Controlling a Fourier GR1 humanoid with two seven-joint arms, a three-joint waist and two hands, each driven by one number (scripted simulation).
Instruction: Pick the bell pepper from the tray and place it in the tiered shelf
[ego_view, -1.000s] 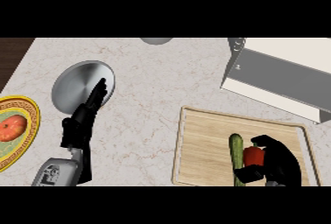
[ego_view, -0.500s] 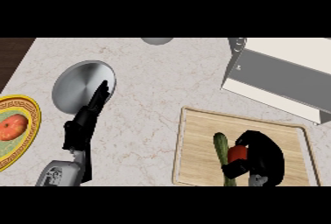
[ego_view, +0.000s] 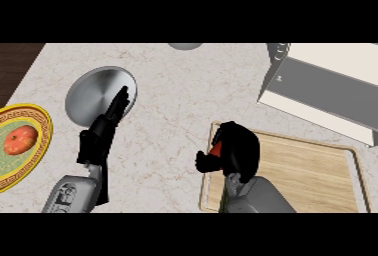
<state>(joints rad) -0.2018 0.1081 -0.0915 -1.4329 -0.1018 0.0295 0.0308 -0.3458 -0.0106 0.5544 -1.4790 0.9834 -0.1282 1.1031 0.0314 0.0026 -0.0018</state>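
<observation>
Near: my right hand curled round the red bell pepper, over the left edge of the tray; left hand open, resting. Far: tiered shelf; I judge its front lip could knock the pepper out.

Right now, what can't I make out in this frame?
1. The bell pepper: head view, mostly hidden by the right robot hand curled round it; only a red sliver shows.
2. The tiered shelf: head view, cut off by the right edge; tiers unseen.
3. A grey round thing: head view, cut off by the top edge; unidentifiable.
</observation>
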